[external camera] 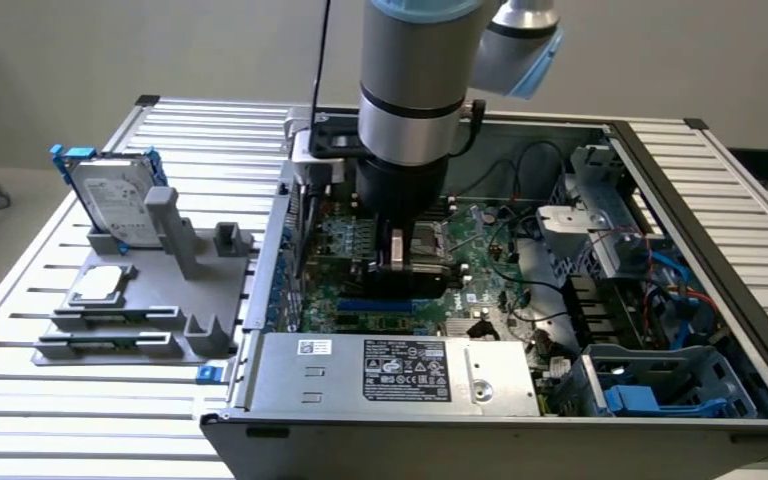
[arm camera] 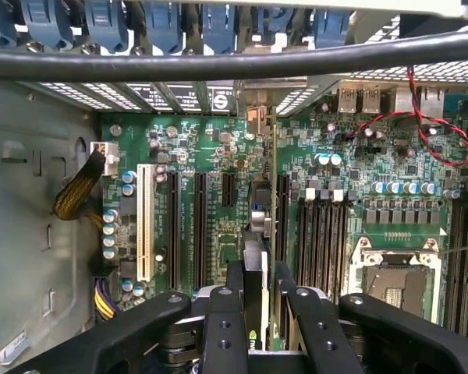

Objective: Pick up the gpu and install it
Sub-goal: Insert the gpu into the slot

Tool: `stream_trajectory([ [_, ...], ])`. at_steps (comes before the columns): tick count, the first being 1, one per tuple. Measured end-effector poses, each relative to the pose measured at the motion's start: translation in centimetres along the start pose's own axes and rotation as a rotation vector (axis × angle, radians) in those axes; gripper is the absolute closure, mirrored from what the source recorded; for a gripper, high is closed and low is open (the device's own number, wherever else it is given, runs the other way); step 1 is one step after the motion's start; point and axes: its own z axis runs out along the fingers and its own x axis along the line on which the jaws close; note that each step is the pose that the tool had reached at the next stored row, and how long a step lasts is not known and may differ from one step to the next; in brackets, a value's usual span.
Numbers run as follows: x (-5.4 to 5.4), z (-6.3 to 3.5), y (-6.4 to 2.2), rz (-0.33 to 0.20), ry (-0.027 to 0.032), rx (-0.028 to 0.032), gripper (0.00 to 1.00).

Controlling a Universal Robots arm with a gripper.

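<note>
I count one open grey metal computer case [external camera: 491, 450], one silver hard drive in a blue frame [external camera: 113, 200], one white long slot [arm camera: 145, 222], two long black slots [arm camera: 173, 230] next to it, one thin gpu card [arm camera: 254, 315], one black claw [arm camera: 259, 274].

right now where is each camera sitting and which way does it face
Exterior view: raised off the arm, looking down at the open computer case on the slatted table; the arm reaches down into the case.
Wrist view: on the wrist, looking along the hand at the motherboard; its fingers clamp the gpu.
Shared: the motherboard and the hand.
</note>
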Motion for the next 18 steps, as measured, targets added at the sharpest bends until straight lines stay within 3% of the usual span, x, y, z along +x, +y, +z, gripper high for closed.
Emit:
stream_trajectory([
  [18,0.06,1.06,0.44,-0.001,0.0002,-0.0001,0.74],
])
